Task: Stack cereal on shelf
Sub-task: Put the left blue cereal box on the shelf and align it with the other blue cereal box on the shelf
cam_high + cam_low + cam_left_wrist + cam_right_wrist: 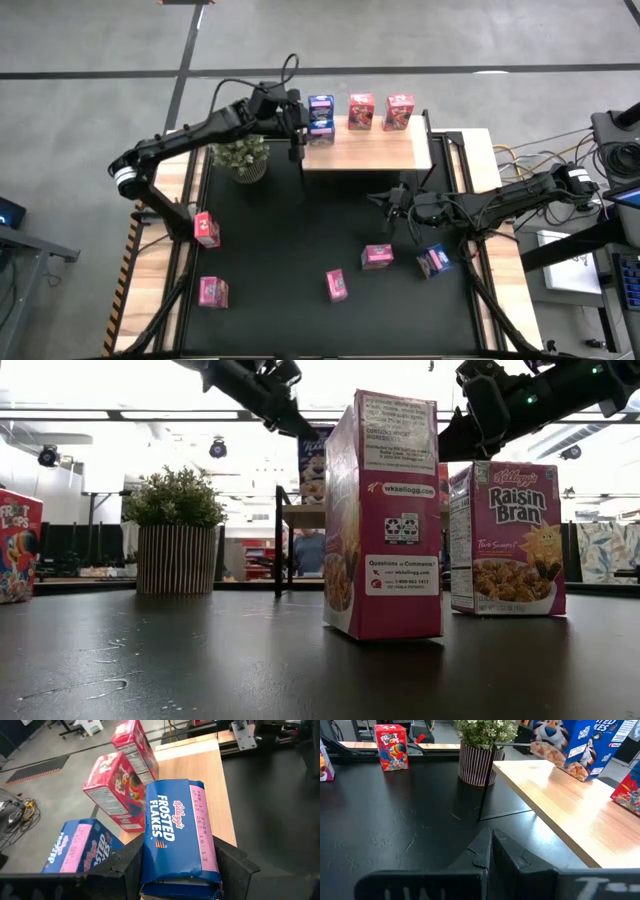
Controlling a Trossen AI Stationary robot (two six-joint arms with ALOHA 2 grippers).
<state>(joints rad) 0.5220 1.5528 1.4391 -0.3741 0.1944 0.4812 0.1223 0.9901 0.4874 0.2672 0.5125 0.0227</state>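
Left tool (177,870) grasping blue "Frosted Flakes" box (179,832) over shelf (200,780); right tool (489,851) clenched, empty.

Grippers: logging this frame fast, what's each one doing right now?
Left gripper: closed on a blue cereal box at the shelf.
Right gripper: closed, empty, over the table by the shelf.
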